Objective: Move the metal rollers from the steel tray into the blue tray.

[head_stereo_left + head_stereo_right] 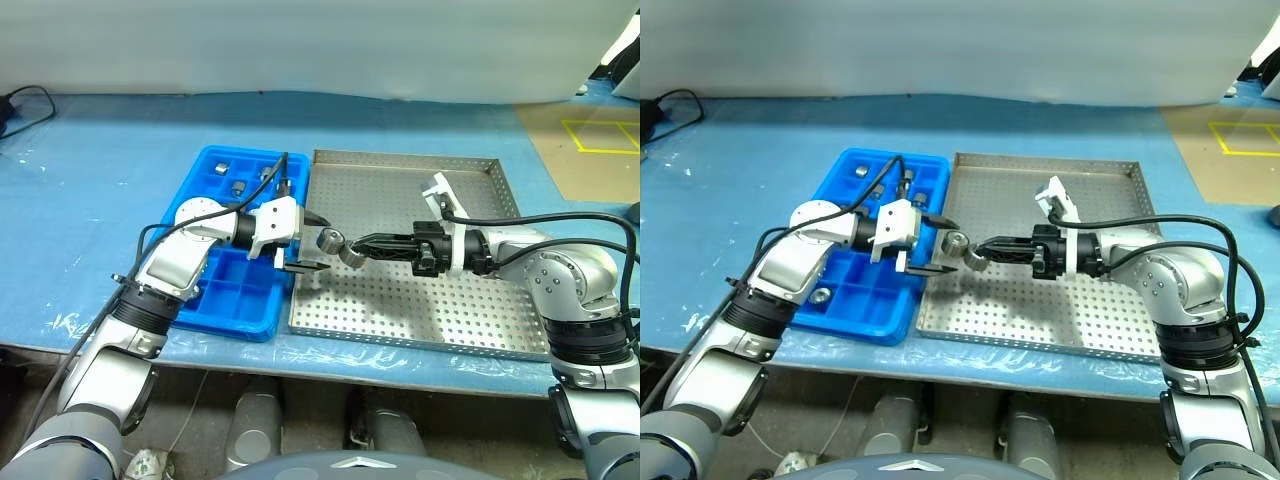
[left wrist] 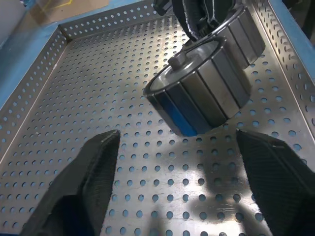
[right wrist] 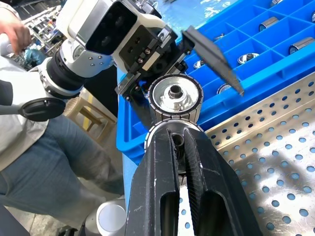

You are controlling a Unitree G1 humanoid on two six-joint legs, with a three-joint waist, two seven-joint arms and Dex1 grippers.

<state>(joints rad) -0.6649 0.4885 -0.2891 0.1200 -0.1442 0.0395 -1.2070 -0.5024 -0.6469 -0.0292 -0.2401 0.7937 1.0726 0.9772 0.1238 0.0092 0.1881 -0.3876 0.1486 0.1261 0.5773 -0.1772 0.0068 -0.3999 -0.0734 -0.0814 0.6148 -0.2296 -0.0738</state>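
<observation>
Right pincer, clamped tight on two metal rollers stuck end to end, holds them mid-frame above the steel tray near its left rim, offering them across for a handover, I'd say. Left pincer faces it, fingers spread either side of the front roller, not yet gripping. Just left sits the blue tray on the tabletop; at least four rollers already rest in its compartments.
</observation>
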